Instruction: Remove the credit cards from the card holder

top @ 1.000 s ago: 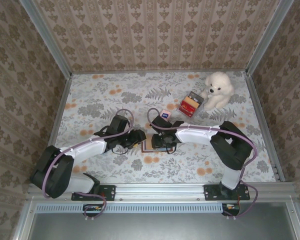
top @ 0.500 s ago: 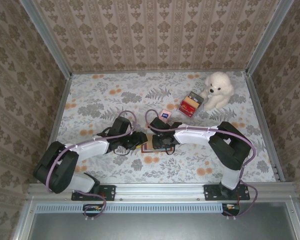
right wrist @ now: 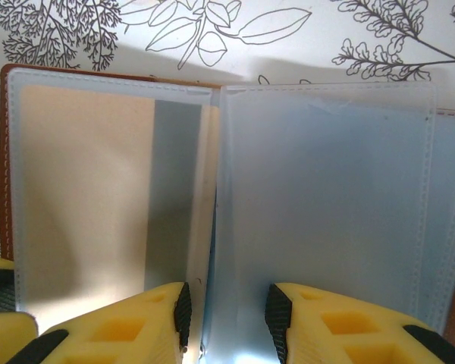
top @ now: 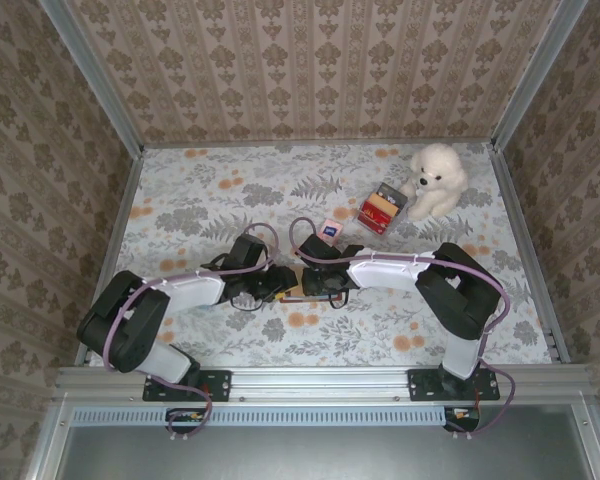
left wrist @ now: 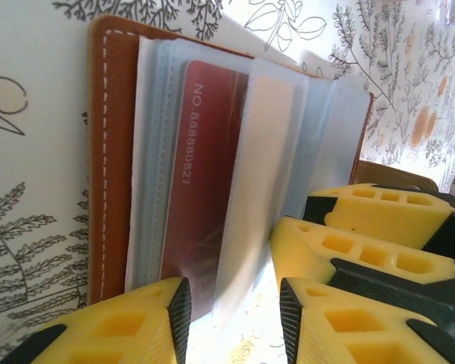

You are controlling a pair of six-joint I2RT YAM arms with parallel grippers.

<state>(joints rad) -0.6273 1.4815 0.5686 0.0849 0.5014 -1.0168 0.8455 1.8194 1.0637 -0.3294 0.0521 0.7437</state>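
Jaws, left: left gripper [left wrist: 233, 307] stood narrowly parted, astride a clear sleeve [left wrist: 259, 182], not clamped on it.
Jaws, right: right gripper [right wrist: 226, 312] was likewise narrowly parted, gripping nothing.
Card holder: card holder [top: 297, 290] lay open, flat, between both grippers.
Red card: red card [left wrist: 205, 189] sat sleeved inside the card holder, beside its brown cover.

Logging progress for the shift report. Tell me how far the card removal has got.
Done: the card holder lies open. In hand: the left gripper and right gripper sit with jaws apart at the clear sleeves. Left: the red card sits inside its sleeve, not yet pulled.
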